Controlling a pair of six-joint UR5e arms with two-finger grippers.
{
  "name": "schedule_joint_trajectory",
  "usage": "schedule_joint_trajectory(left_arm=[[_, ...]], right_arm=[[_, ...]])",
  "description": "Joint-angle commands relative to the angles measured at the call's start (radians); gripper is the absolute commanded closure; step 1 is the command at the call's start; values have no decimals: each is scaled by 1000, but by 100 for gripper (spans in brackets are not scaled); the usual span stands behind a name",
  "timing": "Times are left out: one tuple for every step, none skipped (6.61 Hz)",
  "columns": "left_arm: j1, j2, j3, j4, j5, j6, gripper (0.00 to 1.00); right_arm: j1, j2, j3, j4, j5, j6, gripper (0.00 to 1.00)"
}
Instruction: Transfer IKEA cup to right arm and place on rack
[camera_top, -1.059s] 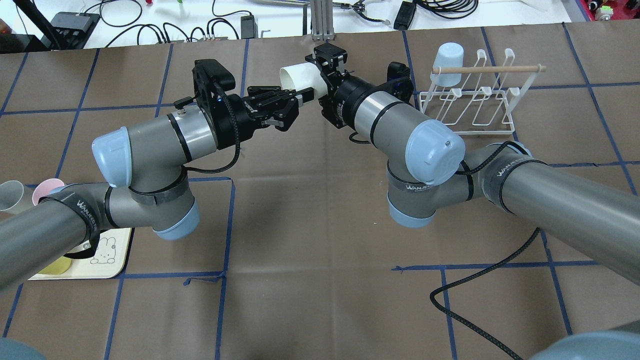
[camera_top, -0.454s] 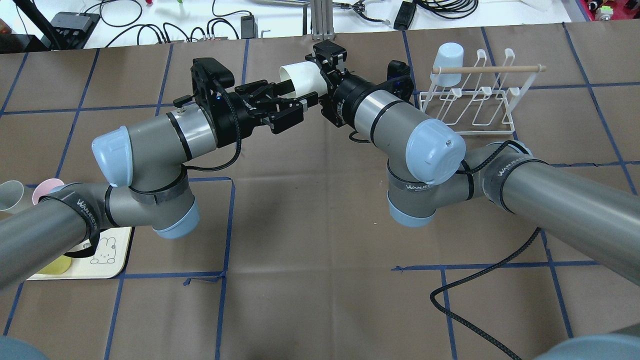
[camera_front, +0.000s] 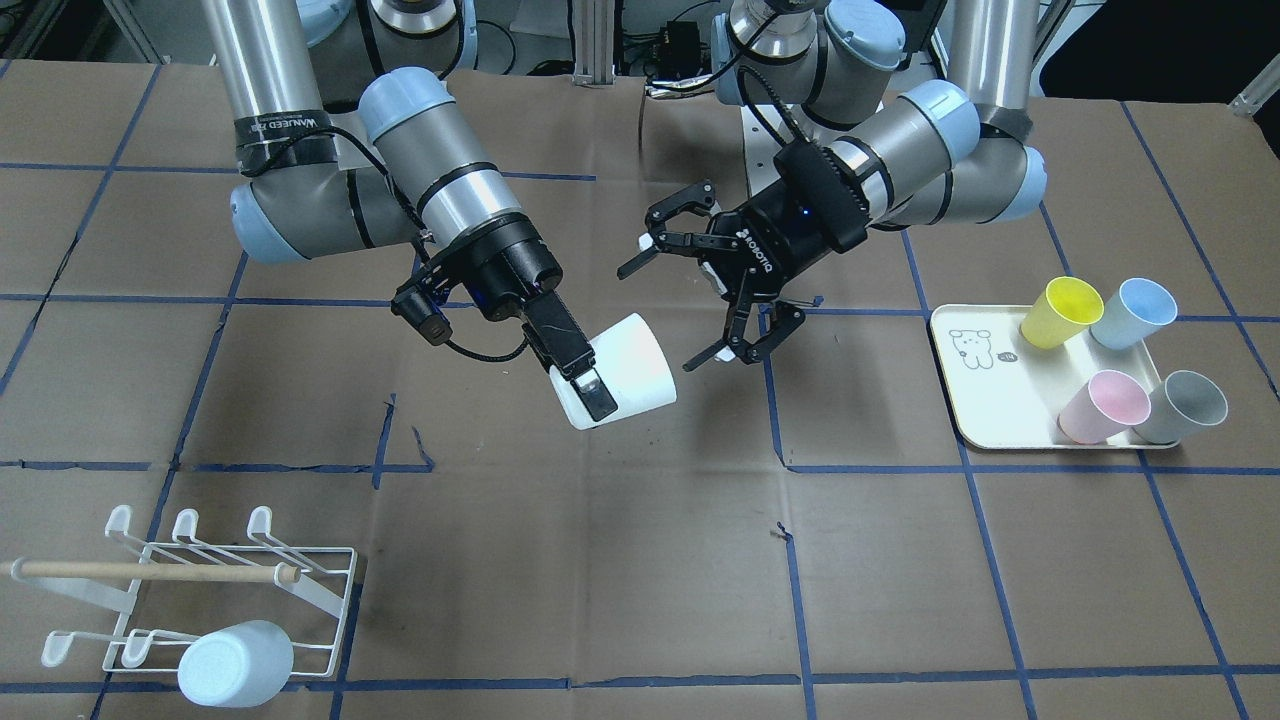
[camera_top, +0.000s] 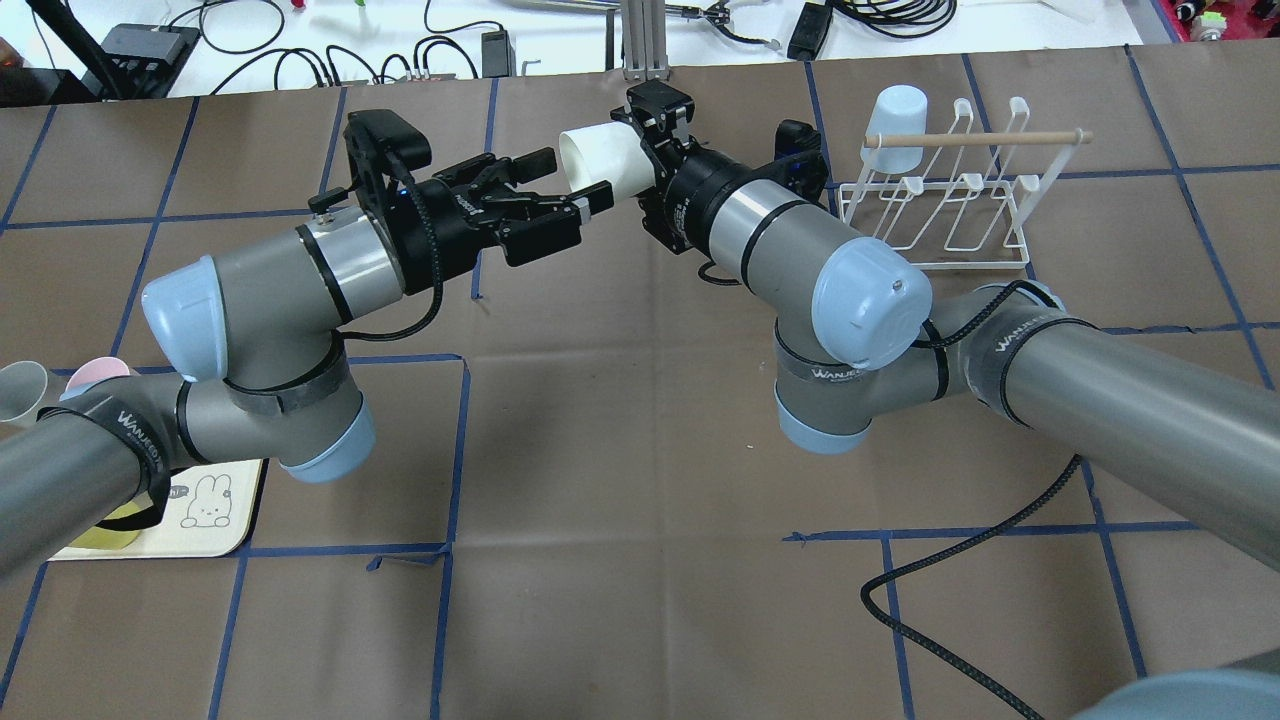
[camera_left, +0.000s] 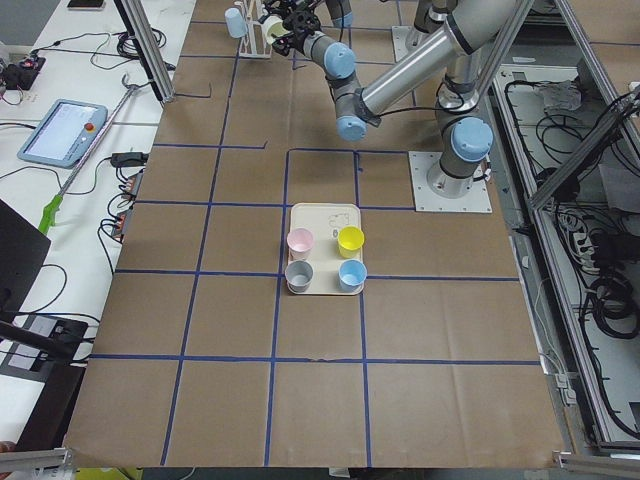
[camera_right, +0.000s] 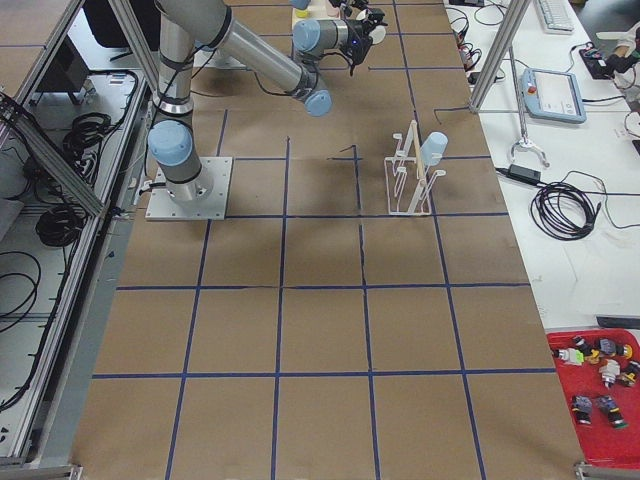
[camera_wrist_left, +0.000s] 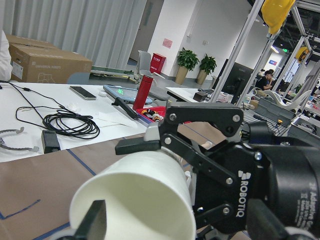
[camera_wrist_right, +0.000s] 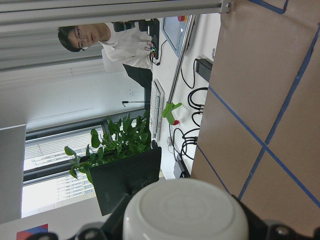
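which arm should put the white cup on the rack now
Right. The right gripper is shut on the white plastic cup and the white wire rack is on that side; the left gripper is open, empty.

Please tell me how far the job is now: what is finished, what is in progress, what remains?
Looks done: the hand-over. The right gripper grips the white plastic cup; the left gripper is open, not gripping it. In hand: the cup is held above the table. Left: carry it to the white wire rack with a wooden rod, where a pale blue cup already sits, and place it.
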Motion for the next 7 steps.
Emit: schedule_joint_trajectory(left_arm=[[170,71,-80,-5,-148,-17,2],[214,80,-81,-11,-152,-17,2],[217,83,-68,-92,-103,-21,2],[210,102,-44,-193,52,-21,2],[199,114,16,-361,143,-21,2],[169,117,91,-580,299,-21,2],[92,116,199,-811,495,-24,2]], right_arm=[[-19,12,-22,-5,2,-8,47],[-63,13,-44,-6,3,-21,48],[-135,9,-46,-8,105,-152,54],[-204,2,-43,-6,181,-305,58],[-244,2,-44,-5,177,-557,60],[-262,5,-43,-8,168,-823,62],[-282,8,-41,-9,166,-973,70]])
